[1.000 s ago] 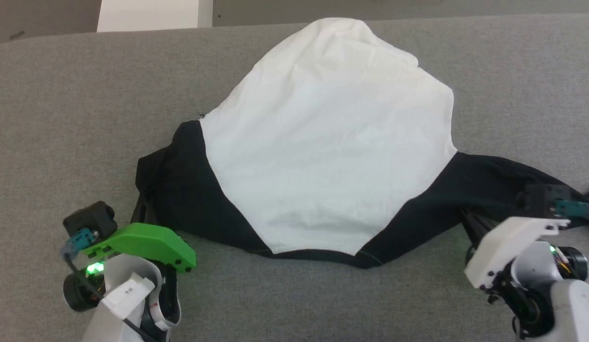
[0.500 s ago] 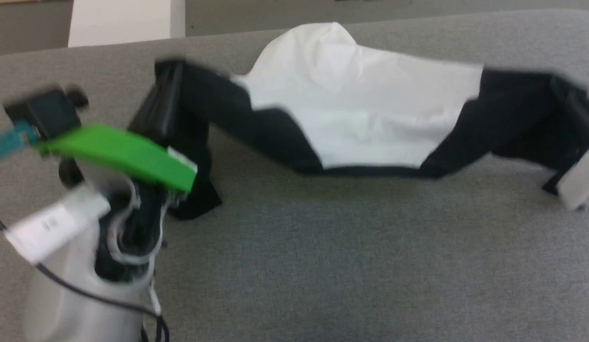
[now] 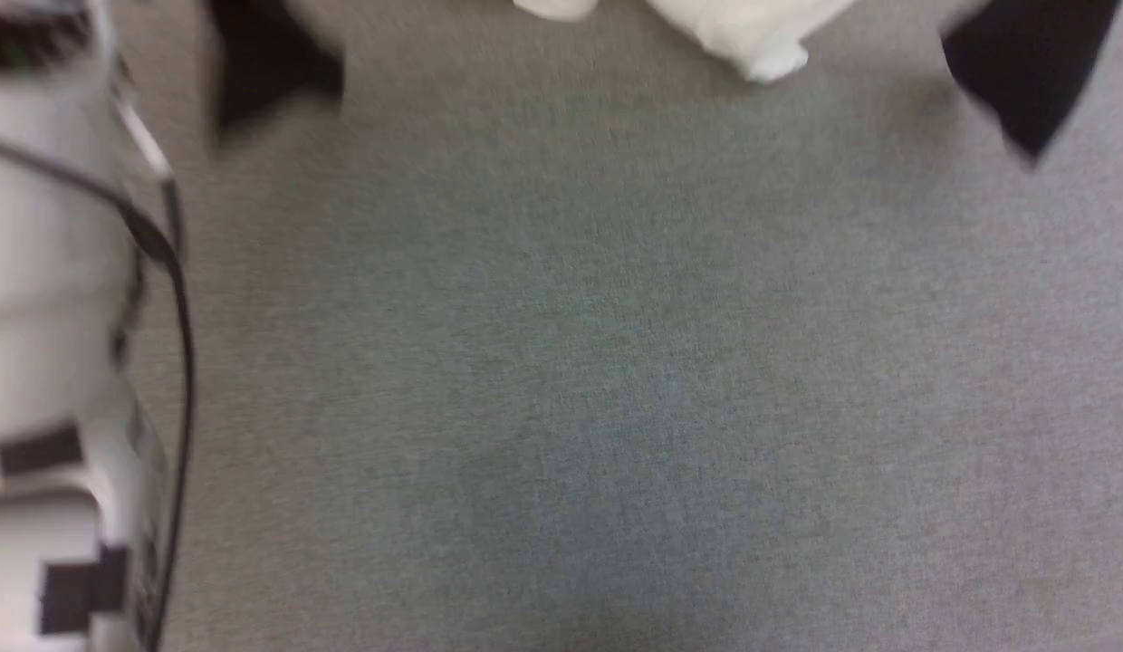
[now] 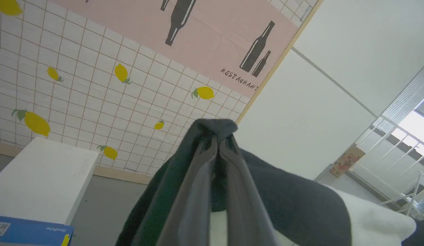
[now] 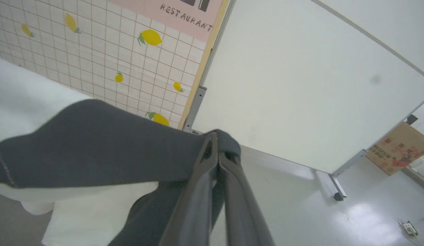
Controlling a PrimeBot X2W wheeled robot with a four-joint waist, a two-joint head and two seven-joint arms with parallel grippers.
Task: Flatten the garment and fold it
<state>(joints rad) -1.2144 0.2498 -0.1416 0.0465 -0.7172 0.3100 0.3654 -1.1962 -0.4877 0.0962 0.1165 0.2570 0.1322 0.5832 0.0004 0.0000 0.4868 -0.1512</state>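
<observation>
Left pincer (image 4: 217, 138) and right pincer (image 5: 217, 145) are each clamped on black fabric of the garment (image 5: 95, 143), which hangs between and below them. Step in hand: flattening. Next move, probably: lower it evenly, taut, onto the counter (image 3: 616, 362).

The bench (image 3: 616, 380) has a plain grey woven cover, blurred in the head view. Down and left of the right claw (image 5: 216, 143), a grey corner of it shows beneath the shirt (image 5: 95, 143). Whether the hanging shirt ends touch it cannot be told.
</observation>
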